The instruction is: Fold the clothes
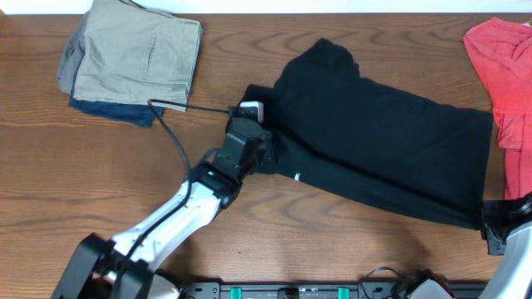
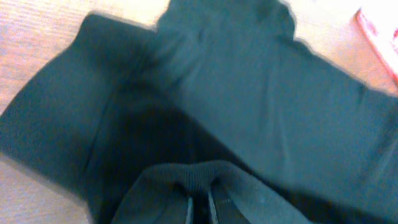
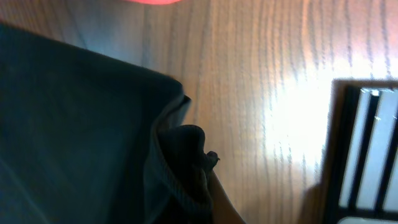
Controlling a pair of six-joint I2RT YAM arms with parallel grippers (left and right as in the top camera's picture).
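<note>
Left gripper (image 2: 200, 208) and right gripper (image 1: 496, 224) clamp opposite ends of the black T-shirt (image 1: 382, 154).
It lies slantwise across the table (image 1: 100, 191), probably held so for stretching flat; ribbed collar (image 2: 186, 174) bunches in the left grip, hem corner (image 3: 183, 155) in the right.

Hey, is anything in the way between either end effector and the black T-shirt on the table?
Nothing visible. The left end effector and the right end effector each pinch a bunched edge of the black short-sleeved T-shirt of soft fabric.
</note>
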